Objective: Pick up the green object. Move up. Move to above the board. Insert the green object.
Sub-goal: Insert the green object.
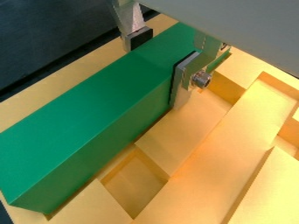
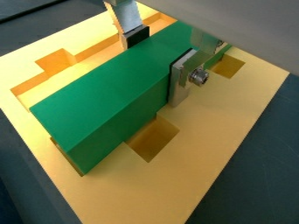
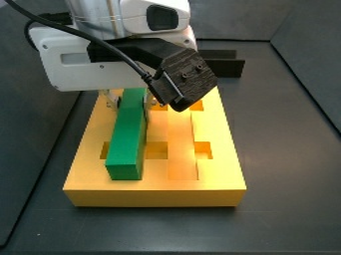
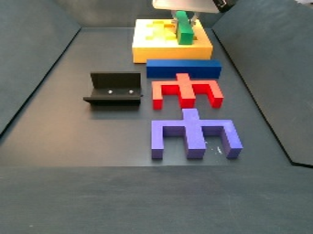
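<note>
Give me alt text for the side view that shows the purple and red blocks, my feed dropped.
At the far end, the end effector holds the green bar on the yellow board. Nearer the camera on the dark floor lie a blue block, a red notched block and a purple notched block, with the black fixture beside them.

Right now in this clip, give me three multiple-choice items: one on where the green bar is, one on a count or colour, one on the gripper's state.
1. Where is the green object?
A. on the board
B. on the dark floor
C. on the fixture

2. How many notched blocks lie on the floor in a side view?
A. one
B. two
C. four

3. What is the gripper doing?
A. open, away from everything
B. shut on the purple block
C. shut on the green object

Answers: 1 A, the bar lies lengthwise over the yellow slab. 2 B, the red block and the purple one. 3 C, both wrist views show the fingers against the bar's sides.
</note>
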